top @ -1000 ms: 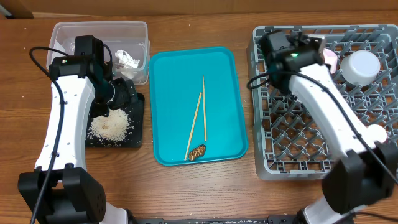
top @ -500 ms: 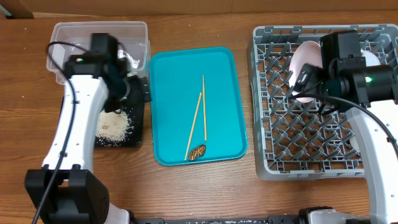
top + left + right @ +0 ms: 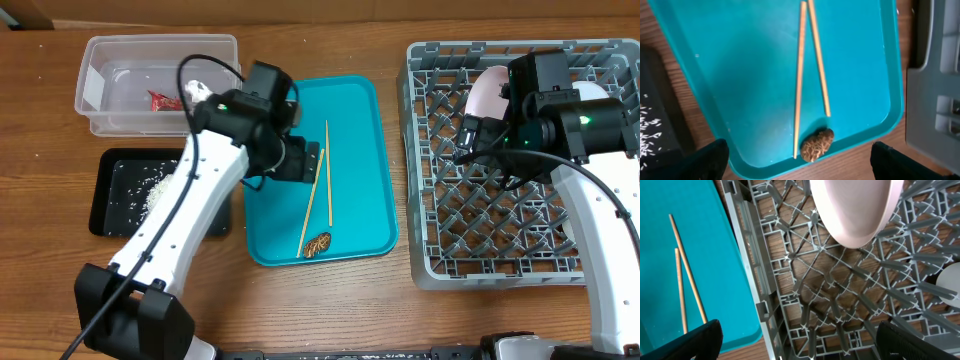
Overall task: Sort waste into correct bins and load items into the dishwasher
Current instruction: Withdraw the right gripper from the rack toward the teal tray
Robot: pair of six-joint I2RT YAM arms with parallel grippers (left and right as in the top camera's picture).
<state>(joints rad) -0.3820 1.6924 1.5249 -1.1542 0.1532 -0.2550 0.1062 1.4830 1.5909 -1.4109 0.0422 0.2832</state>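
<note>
My left gripper (image 3: 306,164) hangs open over the teal tray (image 3: 350,120). In the left wrist view it (image 3: 801,165) has the small brown food lump (image 3: 817,145) between its wide-apart fingers, untouched, beside two chopsticks (image 3: 799,75). My right gripper (image 3: 470,138) is open and empty above the grey dish rack (image 3: 480,230). A pinkish-white bowl (image 3: 855,210) stands on edge among the pegs just beyond that gripper (image 3: 801,345). The clear tub (image 3: 110,60) holds a red-and-white wrapper (image 3: 162,100). Loose rice (image 3: 152,196) lies in the black tray (image 3: 108,226).
A white dish (image 3: 592,95) sits at the rack's far right, partly hidden by the right arm. The left arm crosses over the black tray's right end. Bare wooden table lies between the teal tray and the rack (image 3: 830,290), and along the front.
The left arm swung right, from over the black tray to over the teal tray, uncovering the tub. The right gripper opened wide and stands clear of the pinkish bowl in the rack.
</note>
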